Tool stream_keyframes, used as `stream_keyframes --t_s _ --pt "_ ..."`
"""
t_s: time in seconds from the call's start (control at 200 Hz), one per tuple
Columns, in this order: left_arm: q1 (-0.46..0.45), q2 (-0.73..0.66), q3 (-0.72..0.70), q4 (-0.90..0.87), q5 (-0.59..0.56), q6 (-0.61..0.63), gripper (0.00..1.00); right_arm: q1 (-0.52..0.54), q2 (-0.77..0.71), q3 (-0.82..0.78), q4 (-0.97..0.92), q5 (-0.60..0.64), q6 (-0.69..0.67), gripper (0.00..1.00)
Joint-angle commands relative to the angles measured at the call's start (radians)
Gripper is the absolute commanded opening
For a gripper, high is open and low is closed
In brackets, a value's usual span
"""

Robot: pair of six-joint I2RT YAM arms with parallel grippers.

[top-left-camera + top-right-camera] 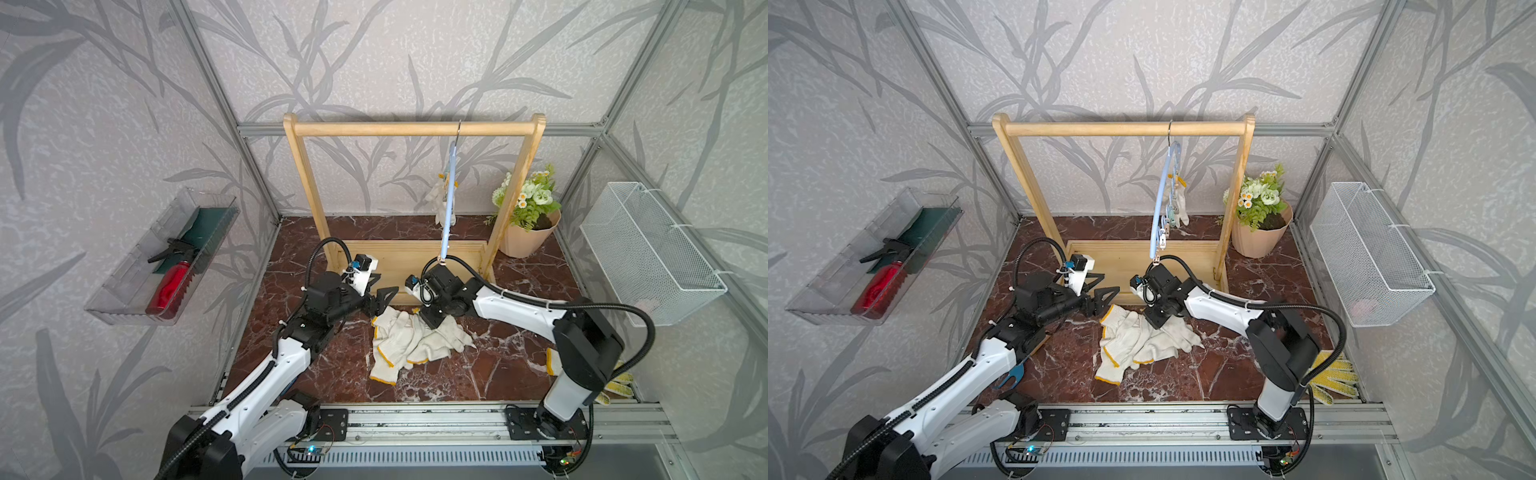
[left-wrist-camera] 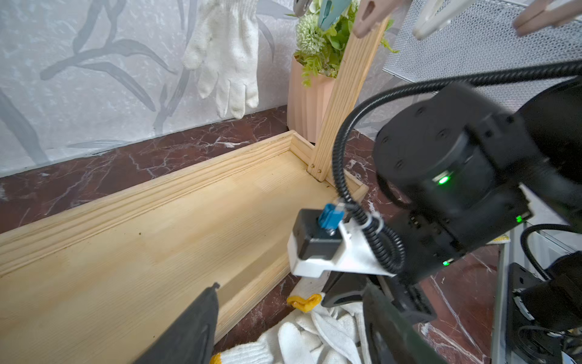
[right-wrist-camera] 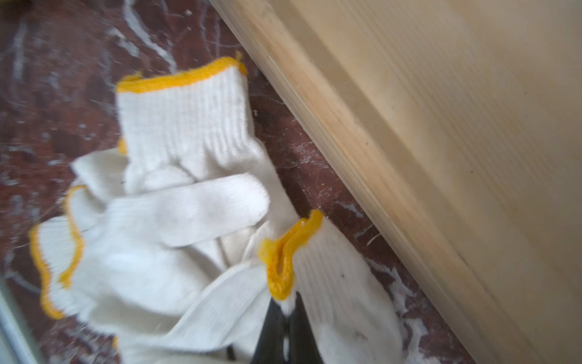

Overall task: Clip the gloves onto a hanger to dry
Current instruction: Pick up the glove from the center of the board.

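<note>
Several white gloves (image 1: pixel 409 340) lie heaped on the marble surface (image 1: pixel 498 365), just in front of the wooden rack (image 1: pixel 415 129) base; right tool (image 3: pixel 285 310) is closed, pinching one glove of the heap beside its yellow cuff; left tool (image 1: pixel 384 291) stands open beside the heap, holding nothing; another glove (image 2: pixel 226 56) hangs clipped to the blue hanger (image 1: pixel 449 199) on the rack's rail.

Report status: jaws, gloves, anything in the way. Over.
Right gripper shut on a glove cuff. Left gripper open beside the glove pile. One glove already clipped on hanger; hanger tip close above right arm.
</note>
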Motion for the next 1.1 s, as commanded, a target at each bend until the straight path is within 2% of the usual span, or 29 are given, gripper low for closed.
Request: stream_keyframes --t_s 0.0,0.095,0.245,0.455,0.73,0.935,1.03,1.095 --pt "0.004 -0.014 -0.008 0.045 0.127 0.022 0.72 -0.001 -0.158 -0.037 -0.040 -0.170 0.035 0.00" --pt "0.004 -0.010 -0.016 0.091 0.202 0.009 0.72 -0.001 -0.273 -0.069 -0.054 -0.278 0.040 0.00" --pt "0.003 -0.004 -0.023 0.185 0.404 -0.022 0.72 -0.001 -0.455 -0.121 -0.009 -0.427 0.065 0.00" --pt "-0.013 -0.028 -0.034 0.274 0.534 -0.078 0.72 -0.004 -0.516 -0.063 -0.058 -0.447 0.053 0.00" --pt "-0.066 -0.056 -0.045 0.272 0.560 -0.068 0.70 -0.014 -0.494 -0.018 -0.019 -0.428 0.058 0.00" --pt "-0.084 -0.026 -0.037 0.258 0.559 -0.047 0.70 -0.042 -0.516 -0.016 0.063 -0.492 0.103 0.00" --pt "-0.091 -0.005 -0.024 0.258 0.556 -0.034 0.67 -0.047 -0.519 -0.010 0.074 -0.509 0.107 0.00" --pt "-0.095 0.006 -0.016 0.256 0.539 -0.028 0.61 -0.052 -0.522 -0.013 0.089 -0.523 0.116 0.00"
